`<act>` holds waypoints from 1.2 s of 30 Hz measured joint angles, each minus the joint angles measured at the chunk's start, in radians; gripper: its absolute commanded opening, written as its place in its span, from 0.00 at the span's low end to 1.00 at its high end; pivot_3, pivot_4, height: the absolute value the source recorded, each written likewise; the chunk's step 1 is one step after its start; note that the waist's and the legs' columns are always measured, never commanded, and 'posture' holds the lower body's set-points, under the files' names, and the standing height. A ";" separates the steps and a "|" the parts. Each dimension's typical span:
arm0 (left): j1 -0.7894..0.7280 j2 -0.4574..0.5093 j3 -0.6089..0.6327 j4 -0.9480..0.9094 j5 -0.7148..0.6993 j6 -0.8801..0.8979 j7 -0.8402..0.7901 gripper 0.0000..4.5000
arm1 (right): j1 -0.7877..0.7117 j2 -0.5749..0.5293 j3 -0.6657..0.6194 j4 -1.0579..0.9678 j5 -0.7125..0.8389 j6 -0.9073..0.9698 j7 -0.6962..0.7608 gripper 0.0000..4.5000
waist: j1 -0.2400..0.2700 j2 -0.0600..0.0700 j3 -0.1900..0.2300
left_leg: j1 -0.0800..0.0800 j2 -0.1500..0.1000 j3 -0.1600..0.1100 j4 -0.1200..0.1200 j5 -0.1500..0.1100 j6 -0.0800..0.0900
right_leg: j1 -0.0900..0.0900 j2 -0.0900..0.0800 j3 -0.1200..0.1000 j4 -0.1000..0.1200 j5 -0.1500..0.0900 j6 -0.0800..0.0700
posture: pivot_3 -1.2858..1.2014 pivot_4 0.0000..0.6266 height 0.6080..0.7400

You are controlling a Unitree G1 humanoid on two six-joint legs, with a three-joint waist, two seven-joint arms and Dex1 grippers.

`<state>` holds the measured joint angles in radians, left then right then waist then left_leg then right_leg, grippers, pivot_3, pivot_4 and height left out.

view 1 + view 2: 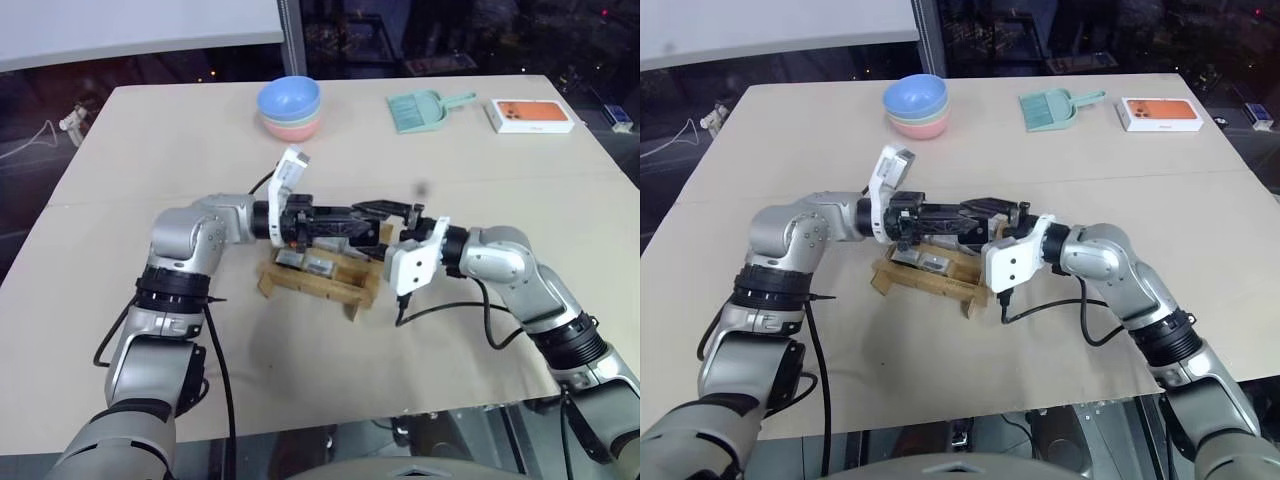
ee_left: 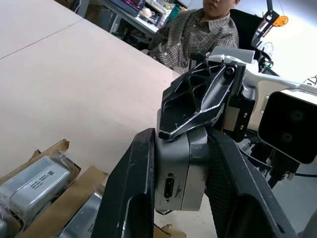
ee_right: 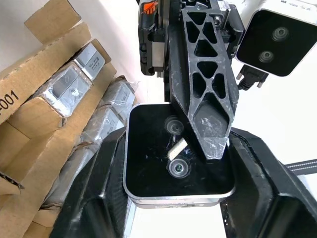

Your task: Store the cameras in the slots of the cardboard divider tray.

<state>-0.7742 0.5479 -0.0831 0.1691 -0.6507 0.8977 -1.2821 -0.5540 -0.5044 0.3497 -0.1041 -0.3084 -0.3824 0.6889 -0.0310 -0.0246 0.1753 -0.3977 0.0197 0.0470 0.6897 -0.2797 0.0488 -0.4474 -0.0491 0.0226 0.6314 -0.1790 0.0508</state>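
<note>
**Eye views.** The left pincer (image 1: 385, 212) and the right pincer (image 1: 398, 228) were met tip to tip. The cardboard divider tray (image 1: 320, 285) lay directly beneath them. The step was judged to be a hand-to-hand pass above the tray, with slotting not yet begun. A white-and-orange phone box (image 1: 530, 115) lay well beyond the right pincer; no writing on it could be read.

**Left wrist view.** The left pincer was closed on one silver-grey camera (image 2: 181, 173), clamped across its flat faces with a port on the edge turned outward. The right pincer was pressed in from the far side against the camera's upper edge. Wrapped cameras already stored (image 2: 37, 183) were seen below the pincer in the tray. A small printed label was noted on one, too fine to read.

**Right wrist view.** The held camera's black face, with two round lenses, sat within the right pincer. Whether that pincer gripped or stood clear could not be told. "001" (image 3: 10, 104) was read on the cardboard beside the pincer.

**Next move, as judged.** The right pincer would need to be backed clear. The camera would then be turned edge-down and lowered into an empty slot.
</note>
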 measured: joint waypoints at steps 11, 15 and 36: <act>0.001 -0.007 -0.006 0.001 0.005 -0.011 -0.001 0.24 | 0.039 -0.013 -0.022 -0.056 -0.009 0.108 -0.005 0.98 | 0.003 0.000 0.000 | 0.000 0.000 0.000 0.000 0.000 0.000 | 0.000 0.000 0.000 0.000 0.000 0.000 | 0.52 0.24 1.00; 0.027 -0.030 0.004 -0.009 0.004 -0.105 -0.032 0.24 | 0.205 -0.039 -0.127 -0.181 0.176 0.303 0.053 0.98 | 0.020 0.000 0.000 | -0.001 0.000 0.000 0.000 0.000 0.000 | 0.000 0.000 -0.001 -0.002 0.000 0.000 | 0.52 0.24 1.00; 0.123 -0.085 -0.073 0.218 0.268 -0.806 -0.279 0.24 | 1.234 -0.160 -1.084 -0.632 1.287 0.824 0.428 0.98 | 0.043 -0.002 -0.003 | 0.014 0.002 -0.001 0.000 -0.003 0.004 | 0.016 0.000 -0.002 -0.006 -0.005 0.000 | 0.52 0.24 1.00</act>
<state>-0.6517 0.4627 -0.1559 0.3867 -0.3826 0.0914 -1.5614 0.6800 -0.6642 -0.7340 -0.7362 0.9791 0.4417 1.1169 0.0121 -0.0263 0.1728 -0.3840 0.0217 0.0460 0.6899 -0.2824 0.0531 -0.4312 -0.0491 0.0210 0.6255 -0.1842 0.0512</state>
